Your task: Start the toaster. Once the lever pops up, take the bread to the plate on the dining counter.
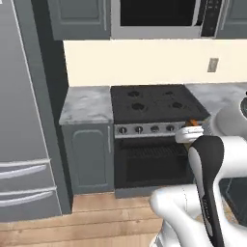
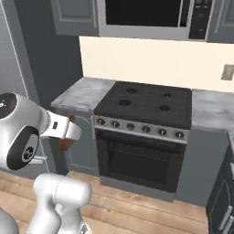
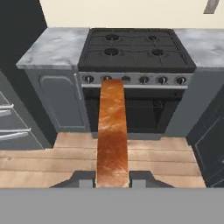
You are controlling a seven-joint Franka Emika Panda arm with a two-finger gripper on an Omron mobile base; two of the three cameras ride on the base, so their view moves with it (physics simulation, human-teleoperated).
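Currently the gripper [image 3: 112, 179] is clamping the bread [image 3: 112, 131] edge-on between its two fingertips [image 3: 85, 179], with the slice sticking straight out ahead of the hand, its brown crust edge facing the hand camera. The arm is holding it in the air over the wooden floor [image 3: 52, 162], in front of the black stove [image 1: 154, 103] with its row of knobs [image 2: 146, 129] and dark oven door [image 2: 141, 160]. In the left base view a sliver of the bread [image 1: 193, 122] is peeking out beside the wrist. Marble countertops [image 1: 87, 103] are flanking the stove; a fridge [image 1: 21, 120] is standing at far left.
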